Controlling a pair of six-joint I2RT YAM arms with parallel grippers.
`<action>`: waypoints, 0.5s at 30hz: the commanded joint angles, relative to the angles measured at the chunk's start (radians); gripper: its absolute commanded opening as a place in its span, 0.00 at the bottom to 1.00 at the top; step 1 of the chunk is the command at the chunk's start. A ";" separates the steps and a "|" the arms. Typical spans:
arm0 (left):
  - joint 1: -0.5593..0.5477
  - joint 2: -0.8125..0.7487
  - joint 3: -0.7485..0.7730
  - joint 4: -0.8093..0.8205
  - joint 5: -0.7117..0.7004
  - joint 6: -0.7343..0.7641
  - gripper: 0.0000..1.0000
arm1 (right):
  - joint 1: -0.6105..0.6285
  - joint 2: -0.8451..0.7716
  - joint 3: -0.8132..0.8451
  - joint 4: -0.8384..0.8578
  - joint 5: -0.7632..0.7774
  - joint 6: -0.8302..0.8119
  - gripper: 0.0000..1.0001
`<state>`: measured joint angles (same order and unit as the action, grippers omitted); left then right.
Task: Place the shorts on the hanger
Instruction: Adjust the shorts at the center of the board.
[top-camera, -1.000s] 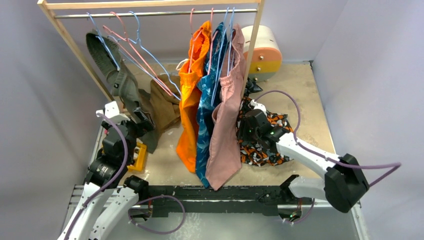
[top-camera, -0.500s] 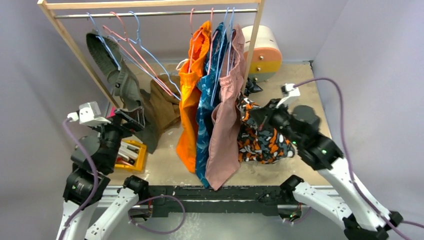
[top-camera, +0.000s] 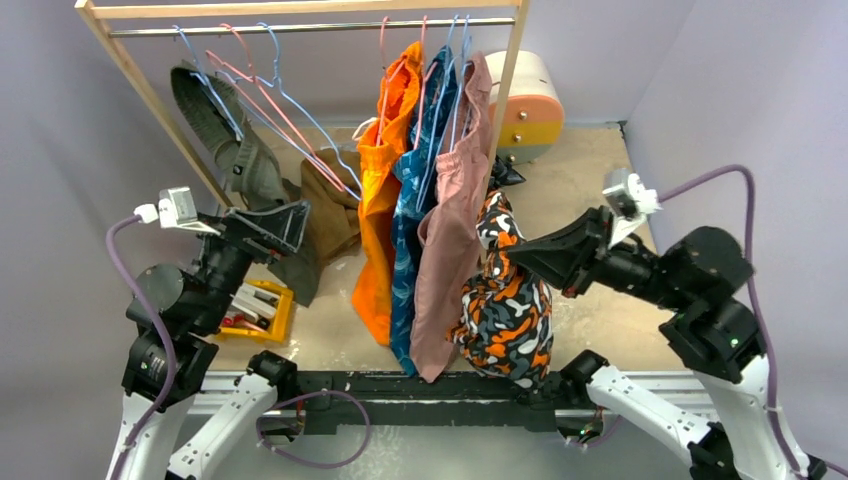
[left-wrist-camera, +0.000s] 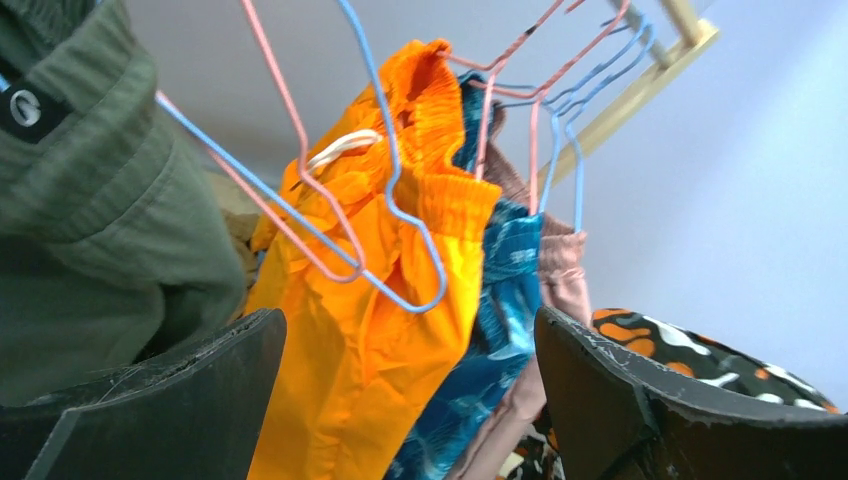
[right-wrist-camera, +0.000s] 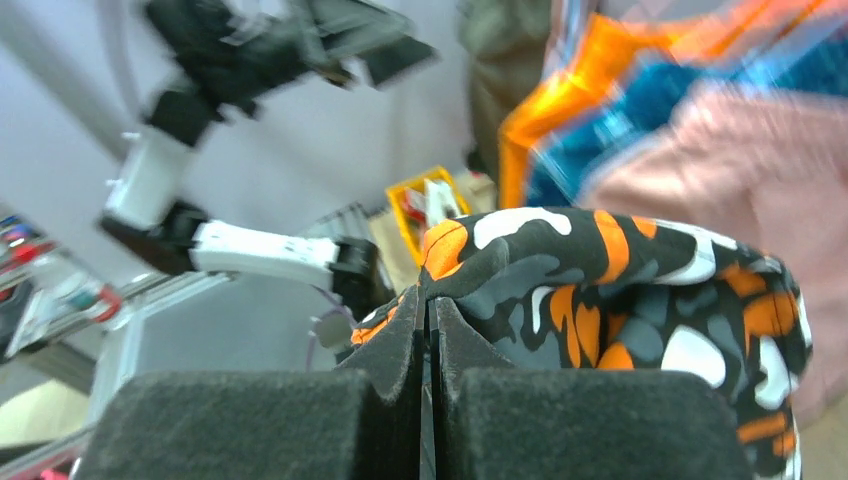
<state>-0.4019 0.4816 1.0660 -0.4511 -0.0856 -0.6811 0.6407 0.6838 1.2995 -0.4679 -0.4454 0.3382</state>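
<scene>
Shorts (top-camera: 505, 315), pinched in the right gripper (top-camera: 505, 252), now hang lifted off the table (top-camera: 590, 180), while the left gripper (top-camera: 288, 226), jaws spread, has risen toward the blue hanger (left-wrist-camera: 440, 280), ready for hanging.

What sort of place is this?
Probably a robot test cell: bare grey walls box in a table, a wooden rack holds hung shorts, and a left arm and right arm are mounted at the near edge.
</scene>
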 joint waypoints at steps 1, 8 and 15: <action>-0.004 0.006 0.065 0.162 0.048 -0.113 0.94 | 0.001 0.061 0.158 0.286 -0.325 0.043 0.00; -0.004 0.027 0.112 0.205 0.295 -0.108 0.95 | 0.002 0.141 0.030 0.469 -0.475 0.123 0.00; -0.004 0.011 0.022 0.107 0.434 -0.092 0.95 | 0.044 0.188 -0.139 0.417 -0.407 0.093 0.00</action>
<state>-0.4019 0.4904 1.1358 -0.3107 0.2081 -0.7753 0.6456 0.8314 1.2007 -0.0628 -0.8581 0.4381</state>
